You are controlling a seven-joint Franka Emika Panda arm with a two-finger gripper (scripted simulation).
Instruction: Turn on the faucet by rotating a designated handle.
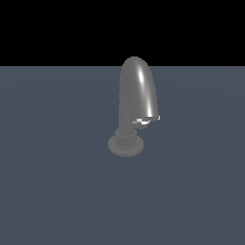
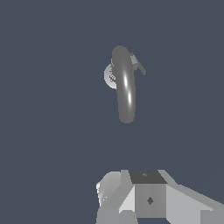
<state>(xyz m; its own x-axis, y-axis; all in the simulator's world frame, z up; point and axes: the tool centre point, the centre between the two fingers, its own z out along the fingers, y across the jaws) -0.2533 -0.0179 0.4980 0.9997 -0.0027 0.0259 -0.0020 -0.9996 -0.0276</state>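
The faucet (image 1: 136, 95) is dull grey metal with a thick glossy arched spout, a narrow column and a round ribbed base flange (image 1: 125, 145). It stands on the flat grey floor. The handle (image 1: 145, 122) is a short stub with whitish specks, jutting from the column under the spout's mouth. In the wrist view I see the faucet (image 2: 125, 87) from above, with the handle (image 2: 139, 65) sticking out beside the spout's top. My gripper (image 2: 148, 183) shows only as pale grey blocks at the picture's edge, well away from the faucet and touching nothing. The arm is not in the exterior view.
A flat dark blue-grey floor (image 1: 57, 191) surrounds the faucet on all sides. A black background lies beyond its far edge.
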